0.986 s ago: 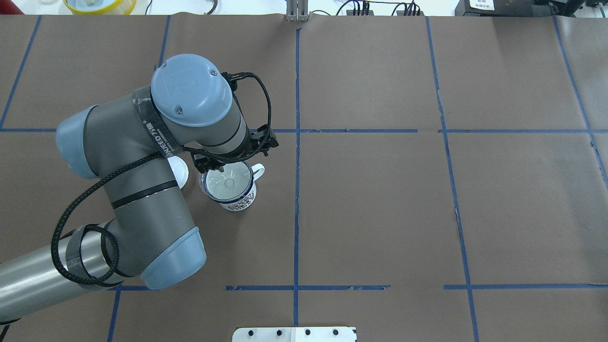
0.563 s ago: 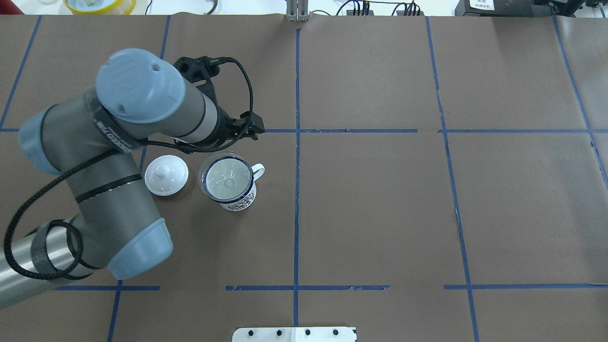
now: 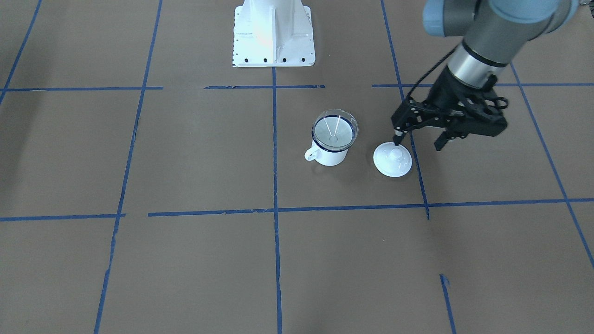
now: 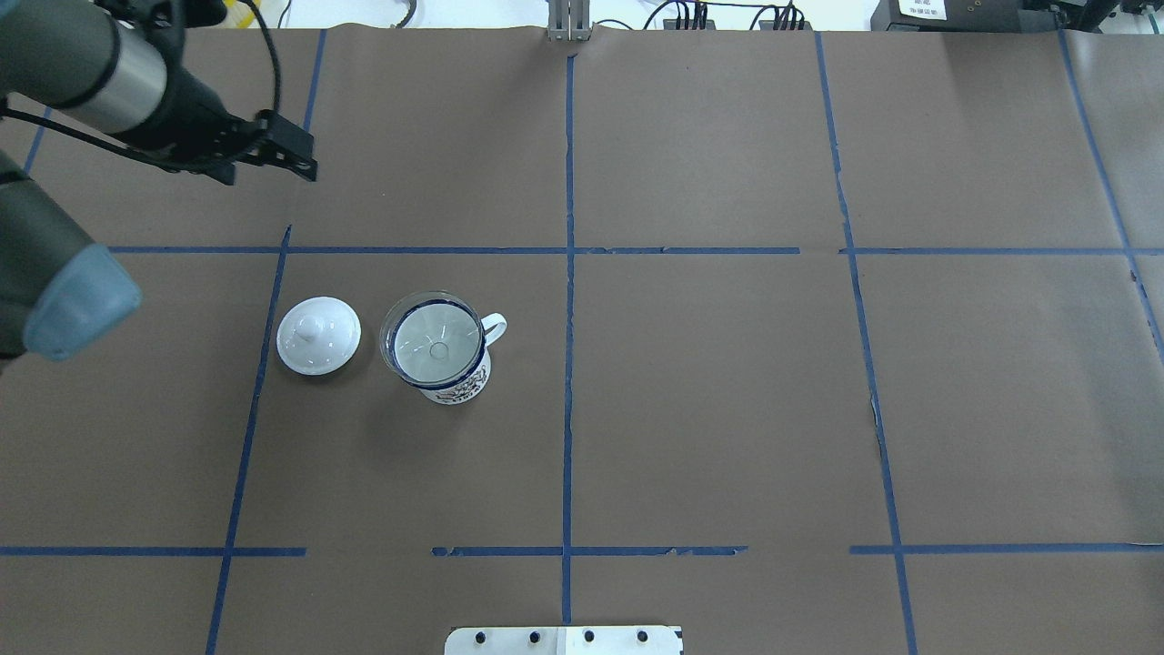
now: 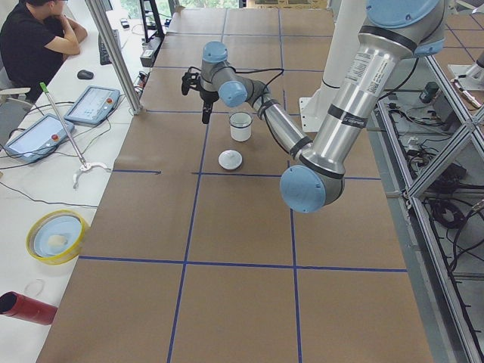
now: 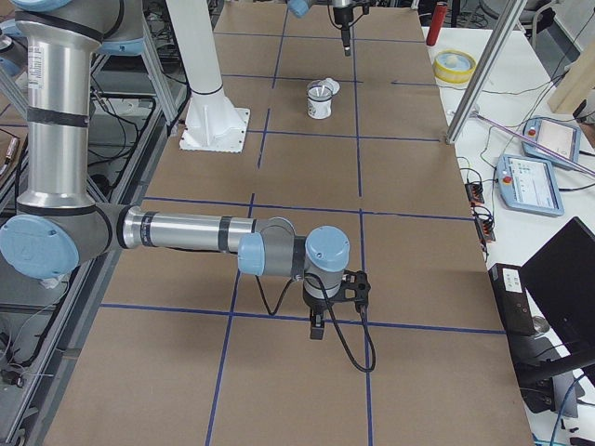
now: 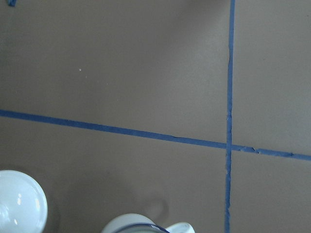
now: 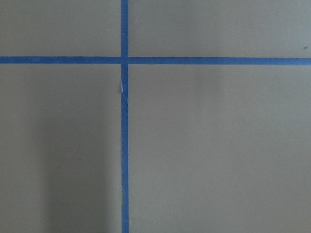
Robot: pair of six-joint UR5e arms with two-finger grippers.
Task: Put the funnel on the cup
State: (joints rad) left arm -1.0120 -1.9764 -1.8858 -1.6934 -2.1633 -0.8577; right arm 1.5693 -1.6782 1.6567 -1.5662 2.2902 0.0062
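The clear funnel (image 4: pixel 435 338) sits in the mouth of the white enamel cup (image 4: pixel 457 386) with its dark blue rim, left of the table's middle. It also shows in the front-facing view, funnel (image 3: pixel 335 130) on cup (image 3: pixel 330 157). My left gripper (image 3: pixel 417 140) is open and empty; it hangs above the table beside the white knobbed lid (image 3: pixel 392 159), well clear of the cup. In the overhead view it (image 4: pixel 268 168) is at the far left. My right gripper (image 6: pixel 316 327) shows only in the exterior right view, far from the cup; it is open and empty.
The white lid (image 4: pixel 318 335) lies just left of the cup. The left wrist view catches the lid's edge (image 7: pixel 19 204) and the cup's rim (image 7: pixel 136 226). The robot's base plate (image 3: pixel 273 32) is in front of the cup. Blue tape lines cross the brown table.
My left arm has drawn back from the cup toward the far left and uncovered the lid. The funnel has stayed on the cup.
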